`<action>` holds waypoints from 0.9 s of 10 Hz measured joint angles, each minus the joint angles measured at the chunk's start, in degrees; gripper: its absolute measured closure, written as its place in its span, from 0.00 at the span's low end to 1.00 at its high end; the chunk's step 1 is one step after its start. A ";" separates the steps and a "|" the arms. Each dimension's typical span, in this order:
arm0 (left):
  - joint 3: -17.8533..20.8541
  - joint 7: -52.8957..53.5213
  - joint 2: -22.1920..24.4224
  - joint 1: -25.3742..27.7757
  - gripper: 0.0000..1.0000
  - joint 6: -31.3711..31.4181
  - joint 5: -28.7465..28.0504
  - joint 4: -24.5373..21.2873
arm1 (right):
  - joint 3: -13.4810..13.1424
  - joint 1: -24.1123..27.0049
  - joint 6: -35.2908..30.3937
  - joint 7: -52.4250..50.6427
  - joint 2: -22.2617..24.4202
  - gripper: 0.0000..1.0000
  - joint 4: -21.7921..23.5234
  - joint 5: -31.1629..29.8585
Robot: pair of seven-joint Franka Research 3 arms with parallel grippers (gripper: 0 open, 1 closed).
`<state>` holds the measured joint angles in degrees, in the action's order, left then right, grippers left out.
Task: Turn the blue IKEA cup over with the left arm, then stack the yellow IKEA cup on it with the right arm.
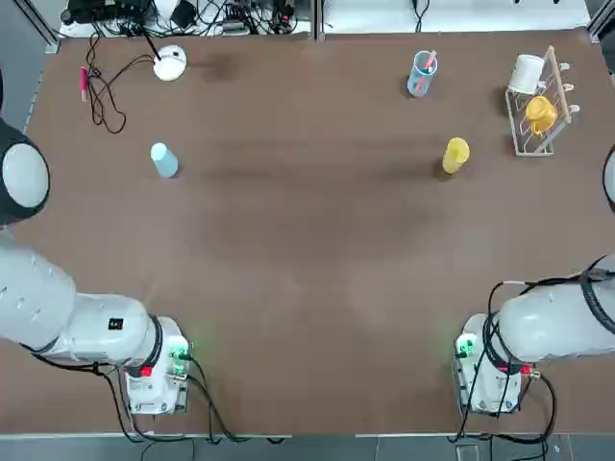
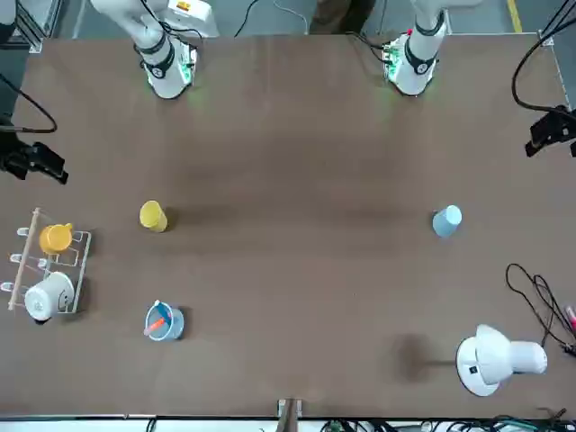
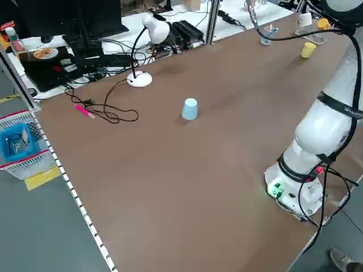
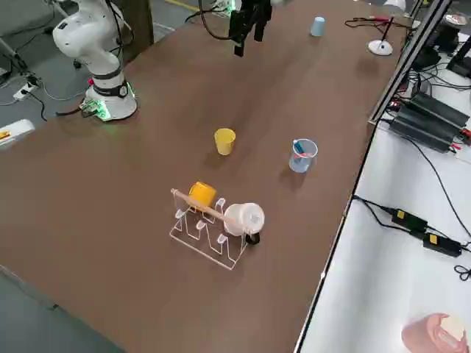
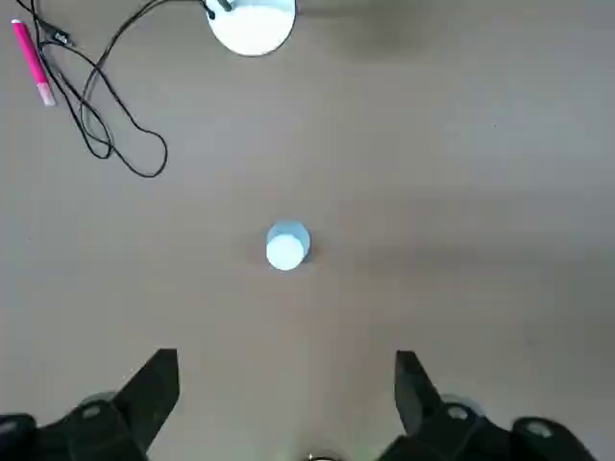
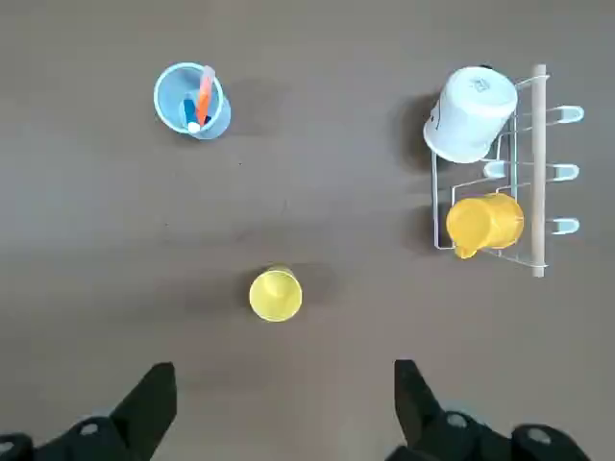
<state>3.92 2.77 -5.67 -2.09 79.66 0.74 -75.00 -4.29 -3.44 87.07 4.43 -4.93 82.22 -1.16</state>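
The blue IKEA cup stands alone on the left half of the brown table, narrower end up, as the left side view also shows. My left gripper hangs high above it, open and empty, with the cup just ahead of its fingers. The yellow IKEA cup stands on the right half of the table. High over it is my right gripper, open and holding nothing, the cup in front of its fingertips.
A see-through blue tumbler with an orange and a blue stick stands beyond the yellow cup. A wire rack at the far right holds a white mug and an orange-yellow mug. At the far left are a white desk lamp, its black cable and a pink pen.
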 joint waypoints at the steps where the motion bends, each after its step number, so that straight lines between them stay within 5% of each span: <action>1: 0.01 0.00 -0.02 0.06 0.01 0.00 0.00 0.00 | -0.01 0.00 0.00 0.05 0.01 0.00 -0.01 0.01; 6: -0.08 0.27 -3.97 -0.40 0.01 0.14 0.05 -0.27 | -0.06 0.00 0.12 0.96 0.17 0.00 -0.06 0.01; 9: 0.29 9.04 -4.95 0.99 0.01 0.25 1.96 -0.03 | -0.08 0.00 0.13 1.01 0.20 0.00 -0.06 0.00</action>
<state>4.20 11.81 -10.61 -1.10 79.90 2.70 -75.02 -4.37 -3.44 87.20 5.44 -4.73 82.16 -1.16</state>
